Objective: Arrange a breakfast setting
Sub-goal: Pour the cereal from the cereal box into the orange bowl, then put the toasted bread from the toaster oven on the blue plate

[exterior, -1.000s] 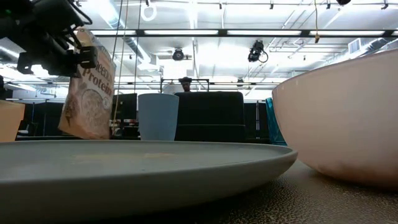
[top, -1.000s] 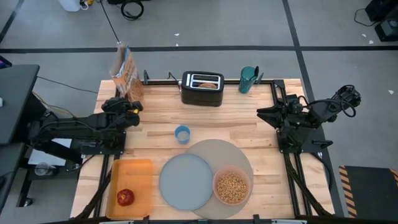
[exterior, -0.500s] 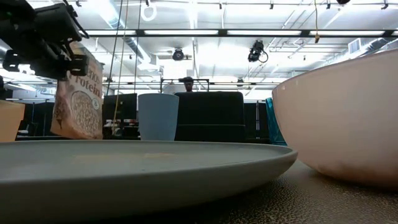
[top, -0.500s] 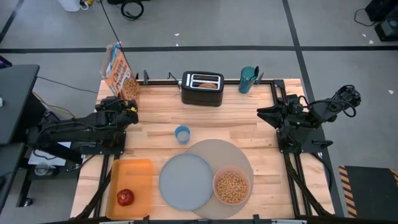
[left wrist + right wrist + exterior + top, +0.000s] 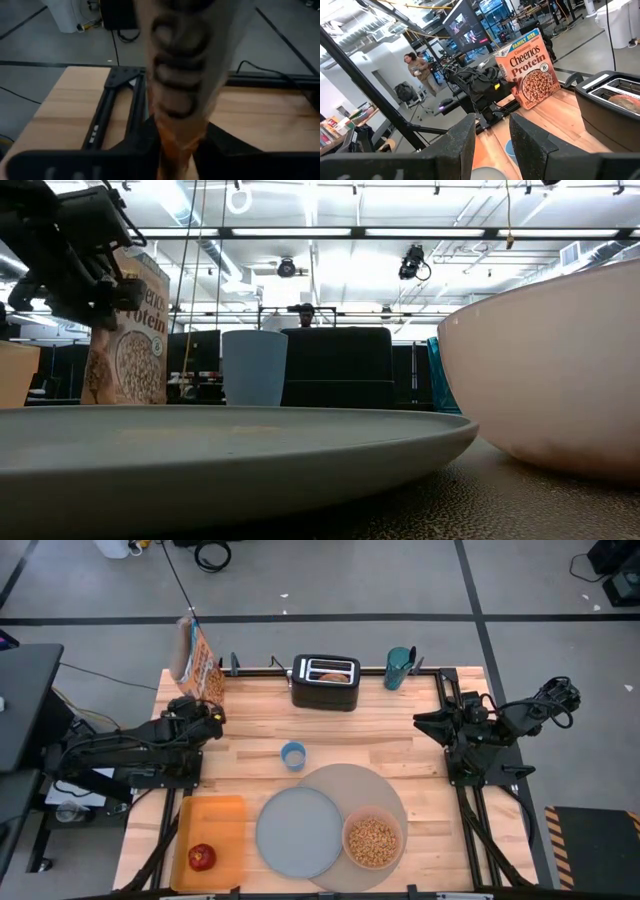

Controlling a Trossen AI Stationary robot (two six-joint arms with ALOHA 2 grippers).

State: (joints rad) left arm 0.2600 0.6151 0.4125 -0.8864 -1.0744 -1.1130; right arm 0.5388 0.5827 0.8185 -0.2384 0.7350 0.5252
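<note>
The orange cereal box (image 5: 196, 658) stands upright at the table's far left corner and also shows in the right wrist view (image 5: 530, 75). My left gripper (image 5: 203, 708) is opening around it from the near side. My right gripper (image 5: 490, 145) is open and empty, hovering at the right edge (image 5: 440, 725). The grey-blue plate (image 5: 298, 830) and the pink bowl (image 5: 372, 840), filled with cereal, lie on the round grey mat (image 5: 365, 785). The red apple (image 5: 201, 857) lies on an orange tray (image 5: 225, 820). The bagel half (image 5: 335, 668) sticks out of the toaster. The teal cup (image 5: 398, 667) stands at the far edge. A spoon shows in it. My left gripper is letting go of the box's two broad faces, still between its two fingers (image 5: 145, 147), at the box's near upright edge (image 5: 175, 135), in the upper half. The fingers lie about level and point toward the far edge. The box is upright, its bottom (image 5: 540, 102) at the tabletop.
A black toaster (image 5: 325, 683) stands at the far edge in the middle. A small blue cup (image 5: 292, 755) stands near the table's centre. Black frame rails run along the far corners. A person (image 5: 417, 67) is in the room beyond the table.
My left gripper has turned the cereal box from a tilt to upright, shifting it a little toward the far left corner, and has begun to let go of it. My right arm has kept still.
</note>
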